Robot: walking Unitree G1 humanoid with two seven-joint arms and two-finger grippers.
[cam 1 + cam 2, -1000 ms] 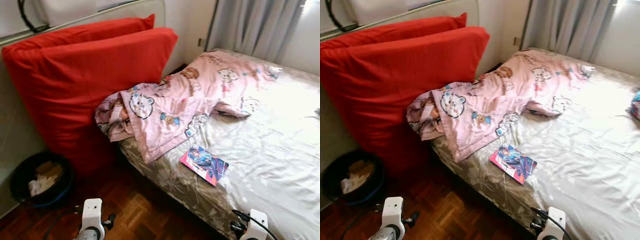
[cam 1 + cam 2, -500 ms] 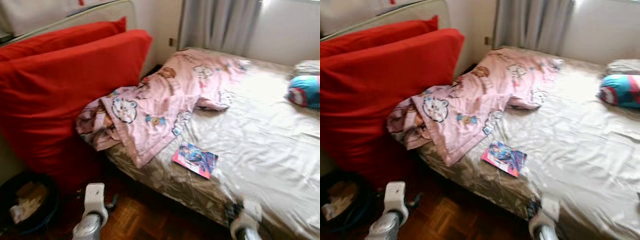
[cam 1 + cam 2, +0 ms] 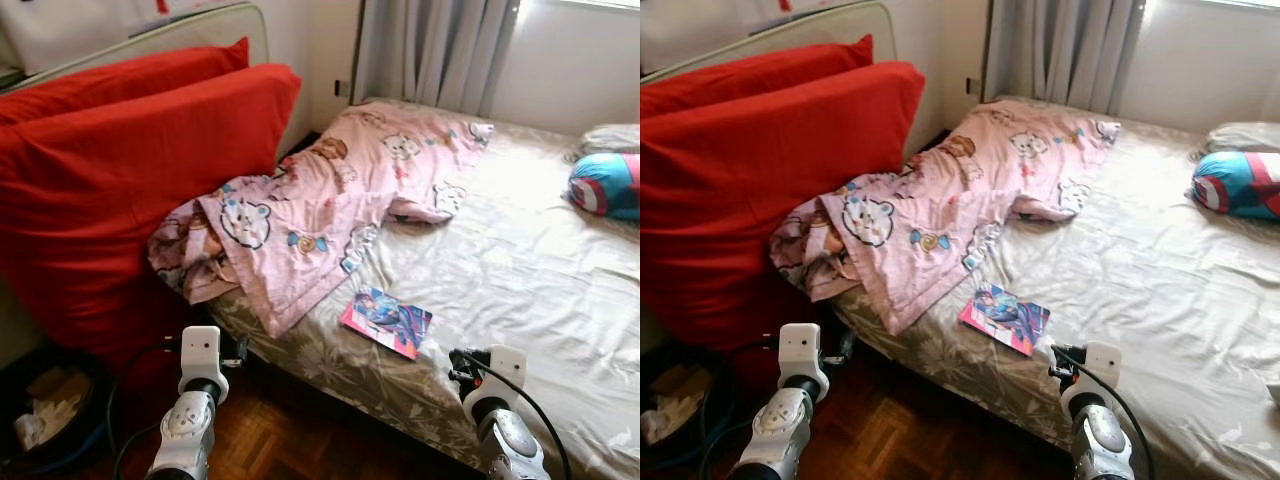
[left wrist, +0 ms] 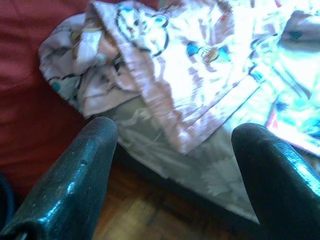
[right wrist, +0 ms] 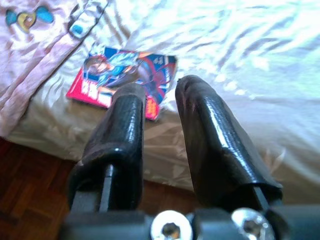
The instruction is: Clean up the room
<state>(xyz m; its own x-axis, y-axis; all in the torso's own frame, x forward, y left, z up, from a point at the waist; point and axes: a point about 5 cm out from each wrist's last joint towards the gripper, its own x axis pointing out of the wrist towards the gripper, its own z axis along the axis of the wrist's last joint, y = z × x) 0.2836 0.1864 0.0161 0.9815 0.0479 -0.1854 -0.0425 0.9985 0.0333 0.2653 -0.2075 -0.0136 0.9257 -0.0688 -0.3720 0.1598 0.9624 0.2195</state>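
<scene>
Head camera, both eyes: a wide bed (image 3: 540, 280) under a creased, shiny beige floral sheet runs from the room's middle to the right, grey pleated curtains (image 3: 430, 50) hanging behind it. A rumpled pink quilt printed with cartoon bears (image 3: 320, 215) trails from the bed's far side down over its near left corner. Just beside the quilt's lower edge, near the bed's front edge, a thin glossy comic book with a red-and-blue cover (image 3: 387, 321) lies flat on the sheet. A round blue-and-red cushion (image 3: 606, 186) sits at the far right of the bed. Two big red cushions (image 3: 130, 170) lean against the wall to the left, touching the quilt. A dark round basket holding crumpled paper (image 3: 45, 410) stands on the wooden parquet floor (image 3: 290, 440) at lower left. Both silver arms are raised low in the foreground, the left arm (image 3: 190, 420) over the floor, the right arm (image 3: 500, 420) at the bed's front edge.

Left wrist camera: the left tool (image 4: 172, 165) has its black fingers (image 4: 75, 175) spread wide and empty, pointing at the quilt's hanging corner above the floor.

Right wrist camera: the right tool (image 5: 160, 115) has its fingers drawn near together with a narrow gap, gripping nothing, aimed at the comic book, which lies just beyond the tips, apart from them.
</scene>
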